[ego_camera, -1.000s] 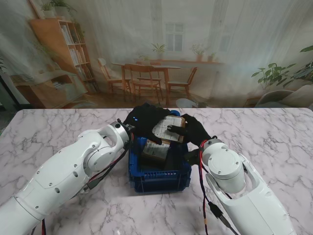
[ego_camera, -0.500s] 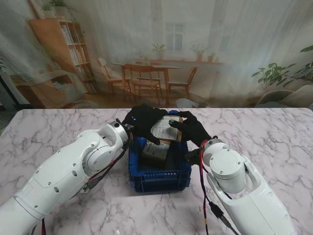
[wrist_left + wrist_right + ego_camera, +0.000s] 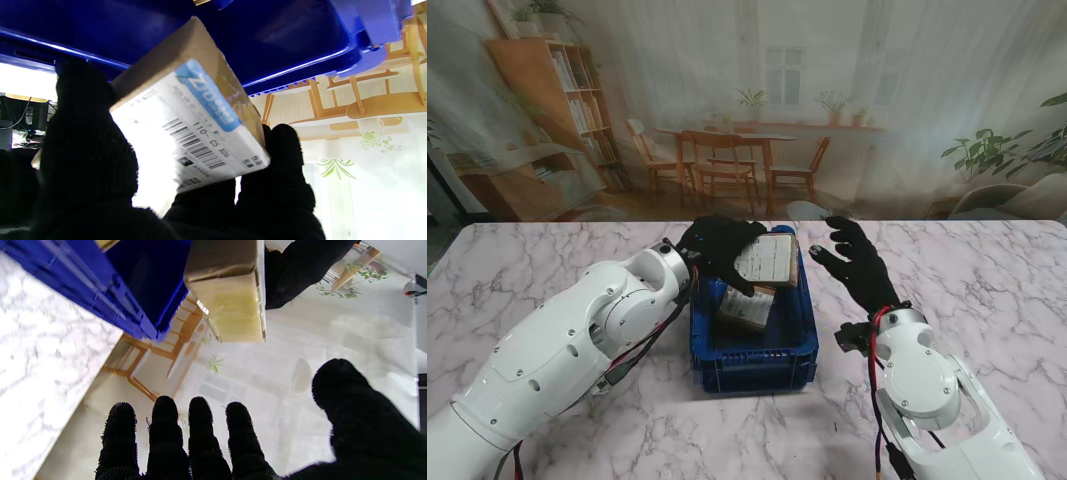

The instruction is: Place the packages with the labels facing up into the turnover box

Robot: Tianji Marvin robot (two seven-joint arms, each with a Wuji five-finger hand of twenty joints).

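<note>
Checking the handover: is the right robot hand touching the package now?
No, in the stand's view the right robot hand is open with spread fingers, apart from the package, which the left robot hand holds over the turnover box.

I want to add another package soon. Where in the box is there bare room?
The box floor nearest me, between the lying package and the near wall, is bare. The far half is crowded: the left hand holds a package over it. Right hand is clear, open.
</note>
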